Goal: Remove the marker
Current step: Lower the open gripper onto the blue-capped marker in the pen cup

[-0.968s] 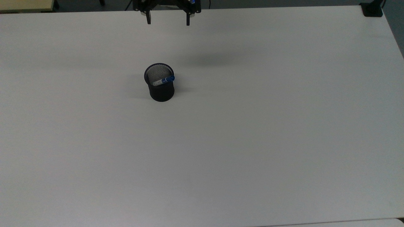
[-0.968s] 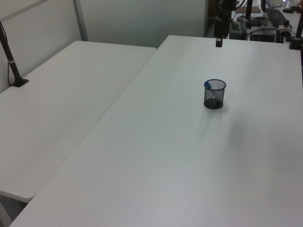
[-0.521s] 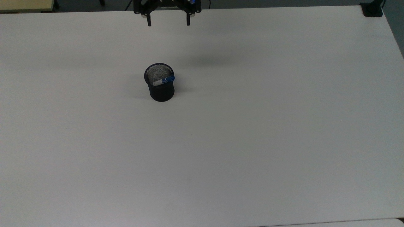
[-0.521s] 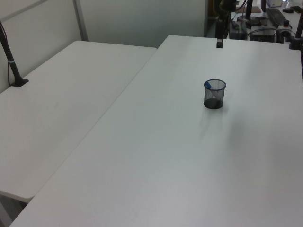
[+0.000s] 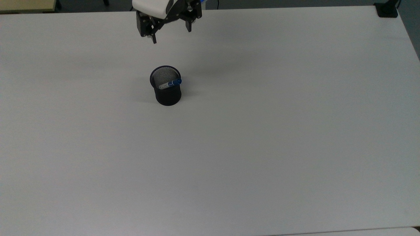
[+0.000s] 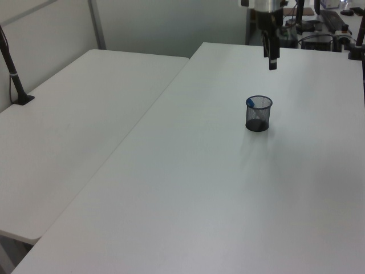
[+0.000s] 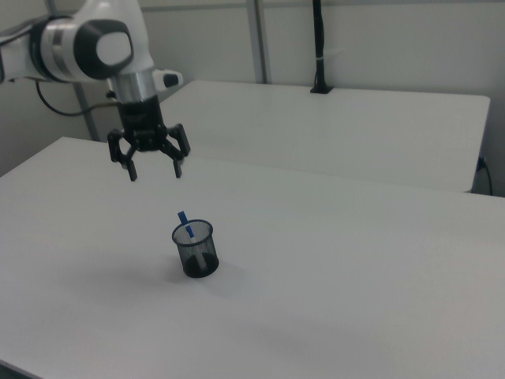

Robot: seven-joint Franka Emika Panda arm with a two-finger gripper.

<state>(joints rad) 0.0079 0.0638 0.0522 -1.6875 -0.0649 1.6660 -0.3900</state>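
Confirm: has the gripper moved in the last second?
Yes. In the top view the gripper has come down the picture, closer to the mesh cup, which holds the marker.

gripper [image 5: 170, 35] moved nearer the cup [image 5: 166, 89].

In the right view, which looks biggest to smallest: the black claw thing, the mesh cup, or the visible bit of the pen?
1. The gripper, spread open, looks widest.
2. The mesh cup is somewhat smaller, though it sits nearer the camera.
3. The marker, only its blue-capped top showing.
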